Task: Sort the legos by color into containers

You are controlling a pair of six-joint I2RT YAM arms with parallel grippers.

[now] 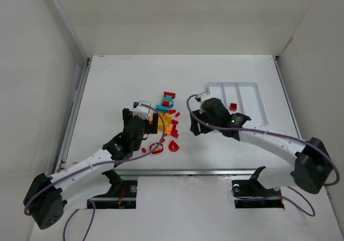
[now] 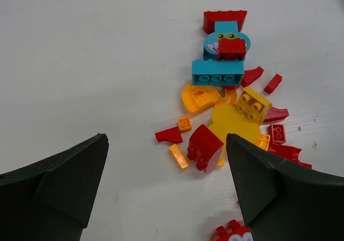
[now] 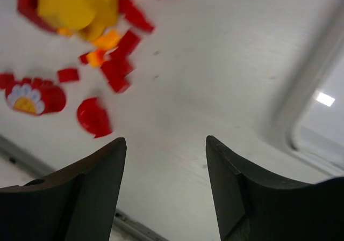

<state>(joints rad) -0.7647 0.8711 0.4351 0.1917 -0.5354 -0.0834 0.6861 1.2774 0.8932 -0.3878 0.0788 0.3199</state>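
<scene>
The legos lie in a loose pile at mid-table. In the left wrist view I see a teal brick, a yellow brick, a red curved brick and small orange pieces. My left gripper is open at the pile's left edge, with red and orange legos in view between its fingers. My right gripper is open over bare table between the pile and the white tray of containers. One red lego lies in the tray's middle compartment.
A red half-round piece and a red flower-faced piece lie nearest the table's front edge. The tray's rim is just right of my right gripper. White walls enclose the table on three sides.
</scene>
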